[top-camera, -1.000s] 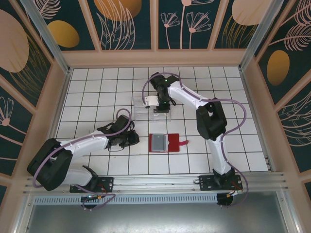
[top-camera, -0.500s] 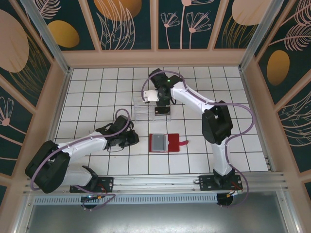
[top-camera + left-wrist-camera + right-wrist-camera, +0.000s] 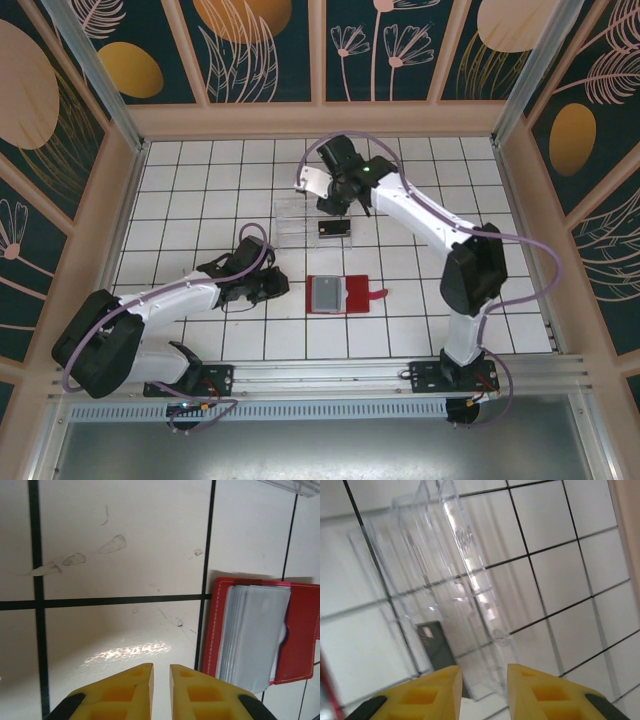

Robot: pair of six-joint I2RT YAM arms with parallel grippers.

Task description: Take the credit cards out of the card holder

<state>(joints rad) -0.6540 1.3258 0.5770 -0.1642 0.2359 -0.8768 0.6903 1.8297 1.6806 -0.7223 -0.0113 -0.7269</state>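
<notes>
The red card holder [image 3: 352, 295] lies open on the tiles, its grey inner panel facing up and its little tab to the right. In the left wrist view the card holder [image 3: 300, 630] is at the right edge. My left gripper [image 3: 278, 287] [image 3: 161, 672] rests just left of it, jaws almost together with nothing between them. One dark credit card [image 3: 334, 228] [image 3: 436, 642] lies in the clear tray [image 3: 296, 222] [image 3: 465, 565]. My right gripper [image 3: 332, 203] [image 3: 485, 672] hovers above the tray's far side, open and empty.
Wooden walls enclose the white tiled floor [image 3: 200, 190] on three sides. The arm bases and a metal rail [image 3: 330, 375] run along the near edge. Bare tiles extend to the left and right of the tray and card holder.
My right gripper has lifted off the tray and pulled back toward the far wall, leaving the dark card lying in the tray, and its jaws have widened. The left arm has stayed put.
</notes>
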